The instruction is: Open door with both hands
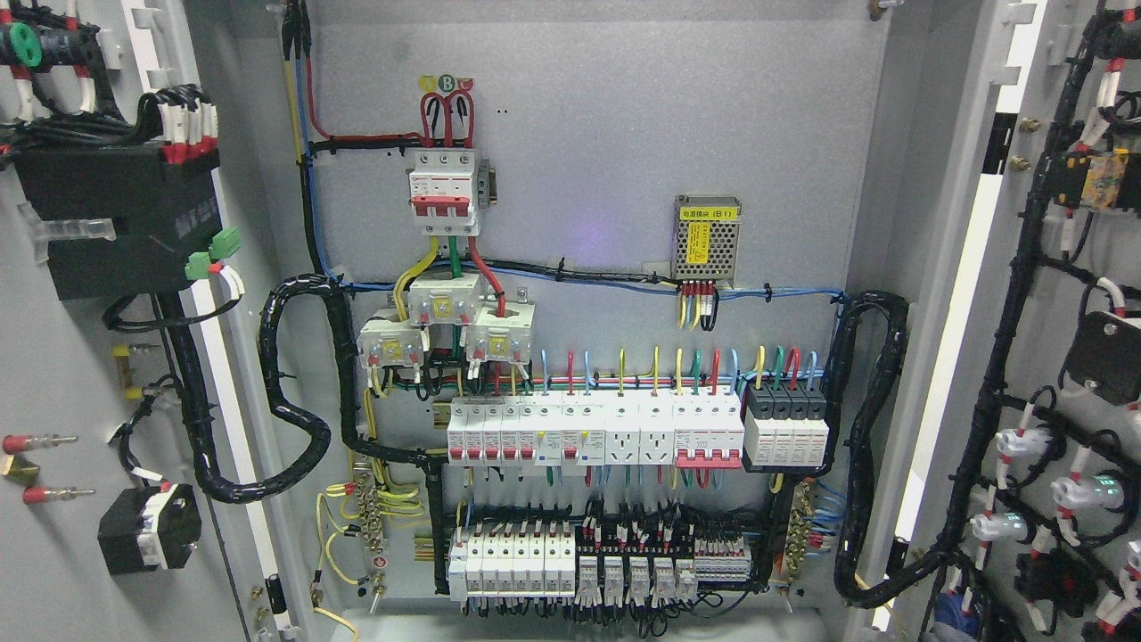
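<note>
A grey electrical cabinet back panel (606,134) fills the view, carrying a red-levered main breaker (443,192) and breaker rows (593,432). Both doors stand swung wide: left door (62,374), right door (1070,294), each cropped at the frame edge. Neither robot hand shows, so their state cannot be told.

Light is bright and even, falling from the front onto the grey back panel (624,134), which reads cool and slightly bluish. A faint violet flare sits near the panel's middle, left of the small power supply (706,241). The right door's edge strip (958,294) is blown out to pure white. Shadows stay soft, gathering behind the black cable conduit (303,392). Focus is sharp centrally; the outer edges soften and bow slightly.
</note>
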`<state>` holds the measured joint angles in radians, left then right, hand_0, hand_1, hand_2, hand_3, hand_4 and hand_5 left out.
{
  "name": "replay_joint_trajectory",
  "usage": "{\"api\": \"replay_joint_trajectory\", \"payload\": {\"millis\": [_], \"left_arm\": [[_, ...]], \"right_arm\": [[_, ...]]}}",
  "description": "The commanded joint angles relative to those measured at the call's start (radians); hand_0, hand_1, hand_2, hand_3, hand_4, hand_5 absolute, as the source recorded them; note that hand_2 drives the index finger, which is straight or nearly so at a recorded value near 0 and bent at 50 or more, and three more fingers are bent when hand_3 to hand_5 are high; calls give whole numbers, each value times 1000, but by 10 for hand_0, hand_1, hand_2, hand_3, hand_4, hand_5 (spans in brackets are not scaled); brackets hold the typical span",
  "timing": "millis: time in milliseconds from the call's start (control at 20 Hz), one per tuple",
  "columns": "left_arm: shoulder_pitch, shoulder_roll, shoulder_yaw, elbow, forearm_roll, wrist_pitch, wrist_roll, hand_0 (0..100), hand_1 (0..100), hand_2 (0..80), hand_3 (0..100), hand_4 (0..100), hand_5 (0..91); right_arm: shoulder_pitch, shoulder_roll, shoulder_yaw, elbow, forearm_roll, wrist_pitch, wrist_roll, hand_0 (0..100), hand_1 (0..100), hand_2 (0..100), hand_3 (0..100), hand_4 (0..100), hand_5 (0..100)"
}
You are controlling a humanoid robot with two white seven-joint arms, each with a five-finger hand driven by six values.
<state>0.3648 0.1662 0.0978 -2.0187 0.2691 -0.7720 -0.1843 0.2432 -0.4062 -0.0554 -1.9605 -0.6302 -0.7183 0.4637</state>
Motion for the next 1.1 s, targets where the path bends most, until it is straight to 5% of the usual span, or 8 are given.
{"api": "replay_joint_trajectory", "payload": {"millis": [0, 1051], "left_arm": [[32, 33, 102, -8, 65, -471, 0, 120, 389, 0, 0, 0, 0], [53, 142, 270, 58, 229, -471, 0, 120, 389, 0, 0, 0, 0]], "right_arm": [[7, -6, -87, 3, -49, 7, 0, 120, 389, 0, 0, 0, 0], [133, -3, -254, 64, -189, 8, 1, 120, 389, 0, 0, 0, 0]]}}
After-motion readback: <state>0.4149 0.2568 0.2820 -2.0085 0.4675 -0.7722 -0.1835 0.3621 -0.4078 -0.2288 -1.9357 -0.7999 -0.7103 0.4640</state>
